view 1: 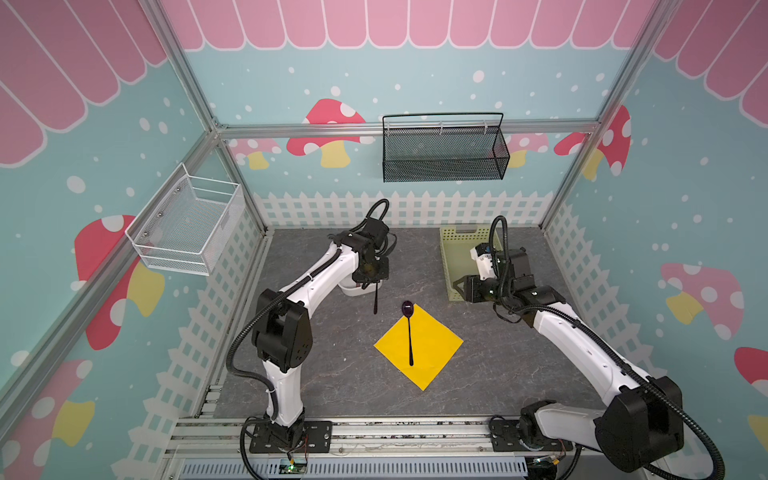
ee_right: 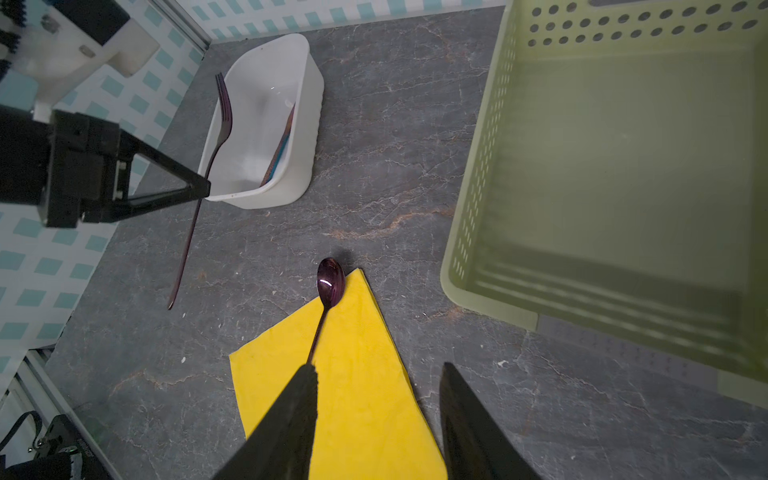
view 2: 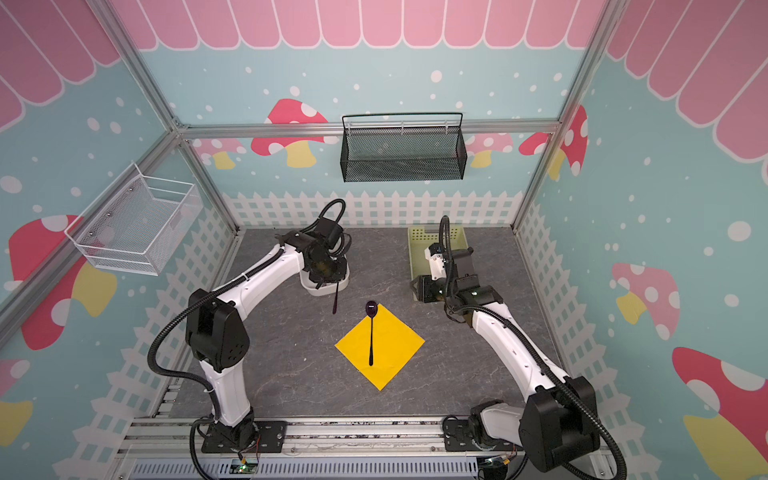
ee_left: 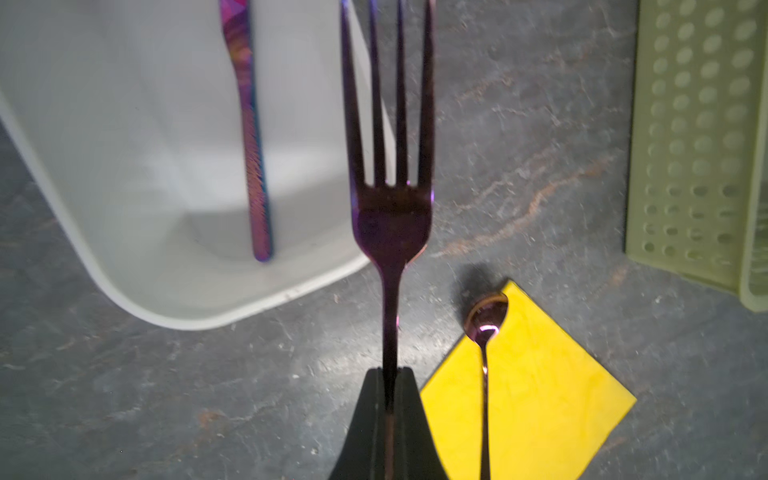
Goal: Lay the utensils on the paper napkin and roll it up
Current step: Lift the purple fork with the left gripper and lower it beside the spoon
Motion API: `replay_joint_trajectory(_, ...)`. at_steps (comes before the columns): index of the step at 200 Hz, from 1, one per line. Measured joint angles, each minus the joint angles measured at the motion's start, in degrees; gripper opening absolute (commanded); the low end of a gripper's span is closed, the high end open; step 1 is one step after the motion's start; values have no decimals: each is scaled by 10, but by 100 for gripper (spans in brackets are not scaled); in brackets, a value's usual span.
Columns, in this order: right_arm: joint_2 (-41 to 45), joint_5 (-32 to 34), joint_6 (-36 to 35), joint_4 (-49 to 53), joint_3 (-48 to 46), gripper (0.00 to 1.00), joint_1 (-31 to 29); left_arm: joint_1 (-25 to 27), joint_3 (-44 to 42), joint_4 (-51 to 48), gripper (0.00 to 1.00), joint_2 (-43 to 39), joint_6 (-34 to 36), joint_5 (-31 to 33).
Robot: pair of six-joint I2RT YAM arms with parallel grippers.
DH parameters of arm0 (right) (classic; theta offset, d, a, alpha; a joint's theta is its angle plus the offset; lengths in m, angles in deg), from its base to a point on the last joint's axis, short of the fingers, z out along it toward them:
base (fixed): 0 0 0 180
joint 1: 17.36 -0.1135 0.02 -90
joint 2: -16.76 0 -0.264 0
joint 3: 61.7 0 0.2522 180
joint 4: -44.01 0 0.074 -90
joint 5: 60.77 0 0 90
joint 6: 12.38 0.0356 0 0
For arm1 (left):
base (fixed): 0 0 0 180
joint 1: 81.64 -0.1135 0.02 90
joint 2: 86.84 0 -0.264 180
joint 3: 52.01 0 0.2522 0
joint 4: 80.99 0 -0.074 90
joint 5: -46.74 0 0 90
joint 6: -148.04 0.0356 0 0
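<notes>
Spoon laid on the paper napkin; fork gripped by the left hand beside it; knife left in the tub beyond; right hand held open, empty; rolling not begun.

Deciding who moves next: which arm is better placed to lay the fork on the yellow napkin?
Left. The left tool grips the fork close to the napkin; the right tool stands open, empty, by the green basket.
</notes>
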Motion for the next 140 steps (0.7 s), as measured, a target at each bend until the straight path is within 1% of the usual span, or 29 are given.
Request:
replay_joint_trajectory(33,10,0,-22,5,-18,49,25,75,-65,37,0,-28,-46,3)
replay_joint_trajectory(68,18,0,-41,8,-30,50,34,137,-119,80,0,-29,-103,10)
replay_joint_trajectory(99,22,-2,-55,9,-37,50,38,179,-122,104,0,-12,-142,14)
replay_joint_trajectory(140,32,-12,-62,10,-41,50,41,215,-111,125,0,38,-181,16)
